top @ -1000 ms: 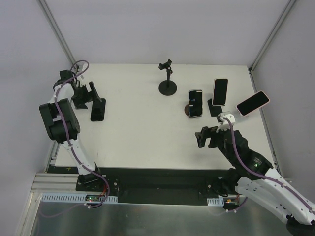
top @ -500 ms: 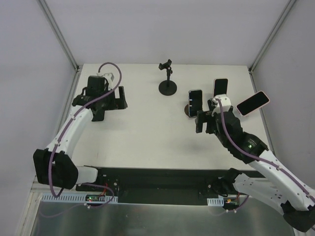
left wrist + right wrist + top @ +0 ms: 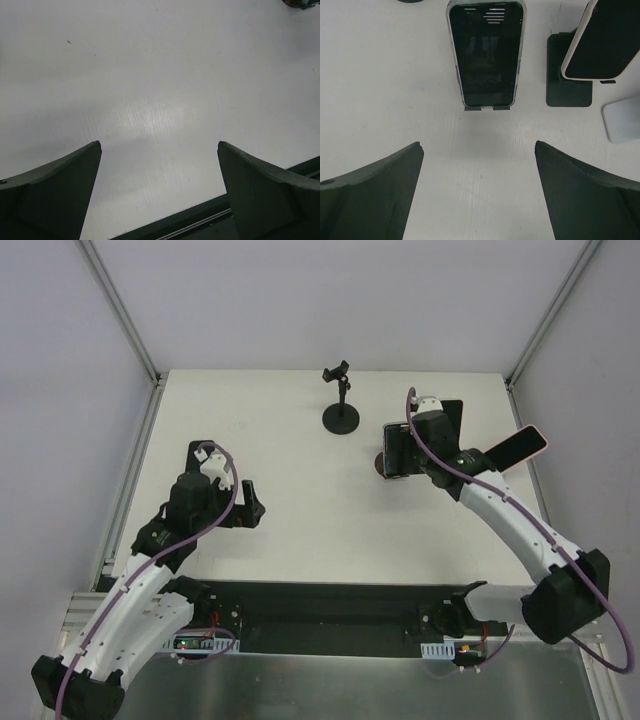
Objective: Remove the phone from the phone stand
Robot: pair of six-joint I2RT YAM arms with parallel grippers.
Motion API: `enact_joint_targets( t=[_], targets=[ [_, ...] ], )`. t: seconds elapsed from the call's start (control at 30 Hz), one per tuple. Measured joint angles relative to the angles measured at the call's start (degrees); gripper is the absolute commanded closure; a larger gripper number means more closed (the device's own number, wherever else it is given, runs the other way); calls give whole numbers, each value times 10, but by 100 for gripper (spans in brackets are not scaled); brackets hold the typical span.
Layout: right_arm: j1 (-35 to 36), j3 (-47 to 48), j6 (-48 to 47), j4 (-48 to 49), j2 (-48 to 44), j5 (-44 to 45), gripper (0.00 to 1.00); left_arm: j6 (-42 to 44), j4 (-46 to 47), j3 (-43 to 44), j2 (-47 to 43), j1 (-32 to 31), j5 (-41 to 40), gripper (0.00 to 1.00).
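Observation:
A phone in a clear case (image 3: 486,55) leans on a small stand with a lip (image 3: 487,107), screen dark. In the right wrist view it is just ahead of my right gripper (image 3: 477,145), which is open and empty above the table. In the top view the right gripper (image 3: 398,452) hangs over that phone and hides most of it. My left gripper (image 3: 248,510) is open and empty over the bare table at the near left; it also shows in the left wrist view (image 3: 159,145).
A second phone (image 3: 602,40) leans on a black stand (image 3: 568,75) to the right. A pink-cased phone (image 3: 513,450) sits on a raised stand at the far right. An empty clamp stand on a round base (image 3: 341,400) stands at the back.
My right arm has moved a short way back from just in front of the phones and now hangs over the clear-cased one. My left arm has come from the far left corner to the near left.

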Motion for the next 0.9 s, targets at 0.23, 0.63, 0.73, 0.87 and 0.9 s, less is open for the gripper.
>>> enact_joint_targets(
  t=[0.23, 0.63, 0.73, 0.87, 0.9],
  targets=[
    [-57, 30, -19, 43, 94, -58, 4, 5, 43, -33, -49, 0, -5, 1],
    [-180, 37, -94, 138, 133, -279, 4, 38, 70, -33, -30, 1, -29, 1],
    [-217, 37, -114, 152, 141, -355, 4, 42, 71, -33, -27, 1, -29, 1],
    [-250, 54, -138, 154, 186, -439, 3, 44, 71, -33, -26, 1, -30, 1],
    [-254, 61, -145, 153, 199, -452, 4, 44, 71, -33, -26, 1, -29, 1]
  ],
)
